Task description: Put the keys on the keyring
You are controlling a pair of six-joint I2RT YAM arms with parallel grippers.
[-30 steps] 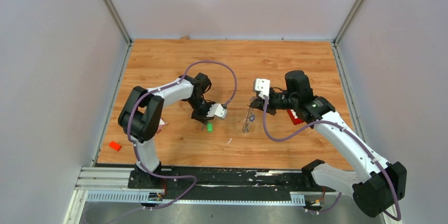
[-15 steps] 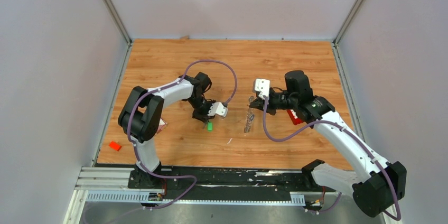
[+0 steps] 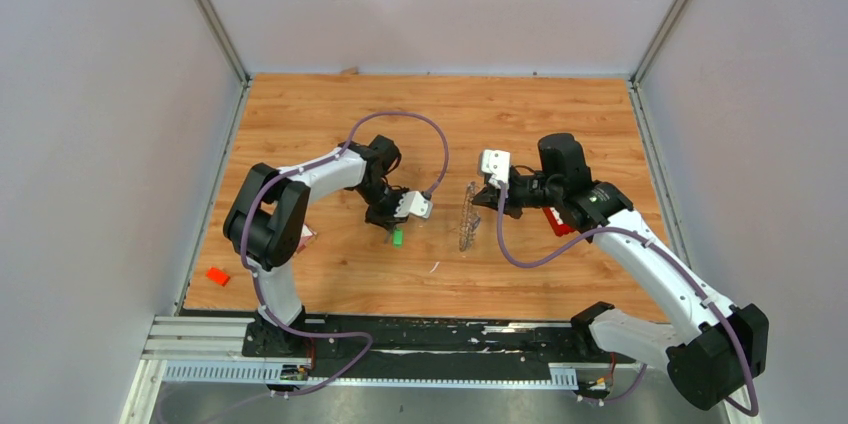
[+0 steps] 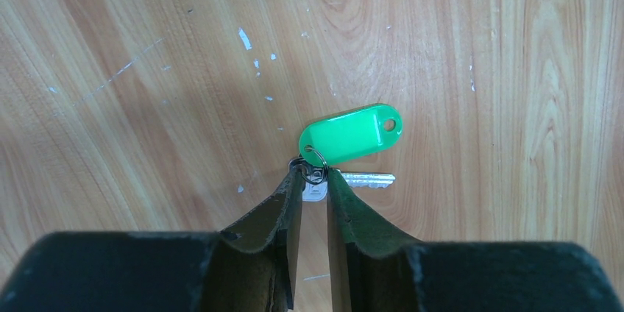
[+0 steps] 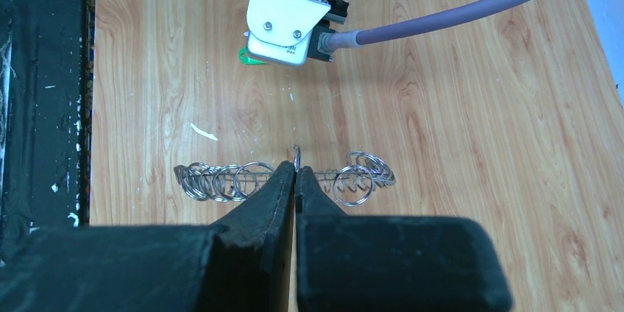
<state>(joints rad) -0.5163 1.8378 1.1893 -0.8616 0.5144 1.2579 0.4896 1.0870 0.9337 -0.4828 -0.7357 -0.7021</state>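
Right wrist: right hand (image 5: 296, 172) clamped on keyring (image 5: 221, 180); left hand (image 4: 315, 179) (grip unclear) straddles green-tagged key (image 4: 352, 134).

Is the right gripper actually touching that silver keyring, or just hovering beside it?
Touching. The right wrist view shows the right gripper closed, with a thin wire of the keyring pinched between its fingertips and poking out above them.

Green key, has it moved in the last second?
Yes, slightly: the green key has crept toward the back, away from the white fleck.
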